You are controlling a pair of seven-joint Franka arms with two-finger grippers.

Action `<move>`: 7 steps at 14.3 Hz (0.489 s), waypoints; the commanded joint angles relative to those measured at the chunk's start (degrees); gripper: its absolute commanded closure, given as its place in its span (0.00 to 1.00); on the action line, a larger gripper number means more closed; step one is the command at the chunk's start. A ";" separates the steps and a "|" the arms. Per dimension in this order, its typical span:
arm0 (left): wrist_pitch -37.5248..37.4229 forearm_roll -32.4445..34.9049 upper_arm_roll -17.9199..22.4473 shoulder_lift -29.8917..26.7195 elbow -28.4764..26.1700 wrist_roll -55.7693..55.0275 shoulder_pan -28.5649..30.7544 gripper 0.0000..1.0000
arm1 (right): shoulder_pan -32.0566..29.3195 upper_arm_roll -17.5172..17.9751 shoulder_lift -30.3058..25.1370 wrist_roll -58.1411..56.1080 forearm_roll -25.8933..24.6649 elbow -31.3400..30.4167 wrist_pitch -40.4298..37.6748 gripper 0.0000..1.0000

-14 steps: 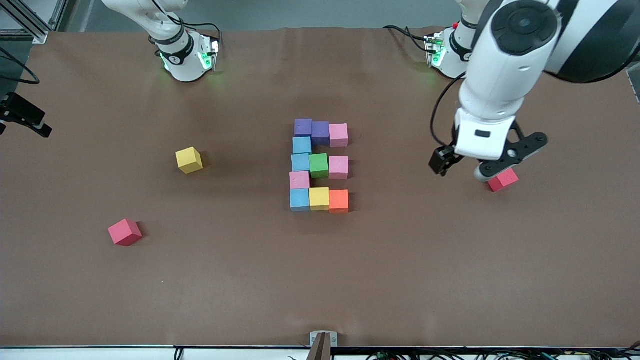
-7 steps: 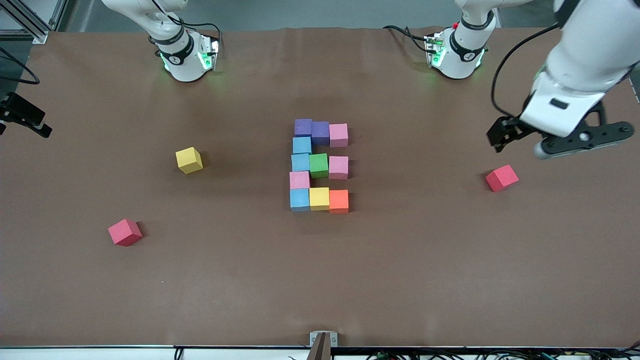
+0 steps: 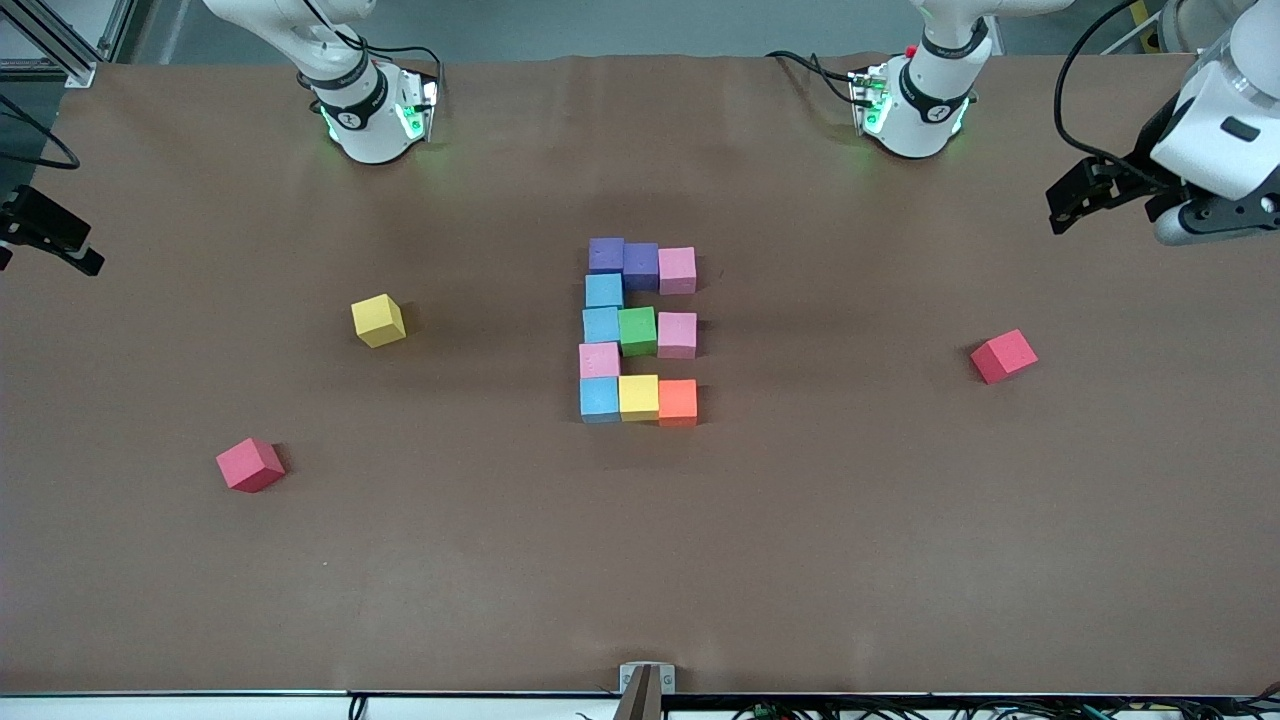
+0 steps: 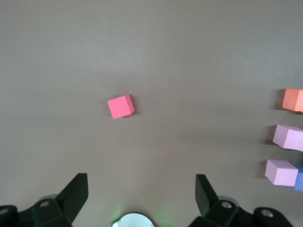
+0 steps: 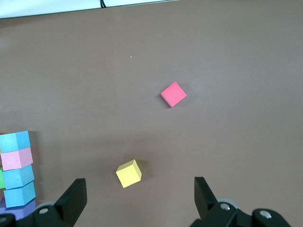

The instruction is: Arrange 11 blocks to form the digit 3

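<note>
Blocks (image 3: 638, 330) form a digit 3; left gripper (image 4: 139, 191), right gripper (image 5: 137, 198): jaws spread, empty.

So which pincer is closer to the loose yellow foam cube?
Right. The right pincer hangs open high above the table, on the same side as the loose yellow foam cube; the left pincer is open over the left arm's table end.

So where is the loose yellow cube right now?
In the front view the loose yellow cube sits alone on the table toward the right arm's end, level with the figure's middle bar; a red cube lies nearer the camera.
</note>
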 commanded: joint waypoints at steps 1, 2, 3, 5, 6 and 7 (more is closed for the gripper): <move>0.37 -3.02 1.71 -3.97 -3.04 2.11 -0.83 0.00 | 0.20 -0.02 0.44 -0.12 -0.01 0.94 -0.25 0.00; 0.19 -2.94 1.63 -3.88 -2.78 2.11 -0.83 0.00 | 0.20 -0.02 0.44 -0.12 -0.01 0.94 -0.25 0.00; 0.28 -2.50 1.54 -3.62 -2.77 2.11 -0.92 0.00 | 0.20 -0.02 0.44 -0.12 -0.01 0.94 -0.25 0.00; 0.28 -2.41 1.45 -3.44 -1.81 2.11 -0.57 0.00 | 0.20 -0.02 0.44 -0.12 -0.01 0.94 -0.25 0.00; 0.28 -2.41 1.36 -3.53 -1.37 2.02 -0.48 0.00 | 0.20 -0.02 0.44 -0.12 -0.01 0.94 -0.25 0.00; 0.19 -2.32 1.27 -3.36 -1.02 1.85 -0.57 0.00 | 0.20 -0.02 0.44 -0.12 -0.01 0.94 -0.25 0.00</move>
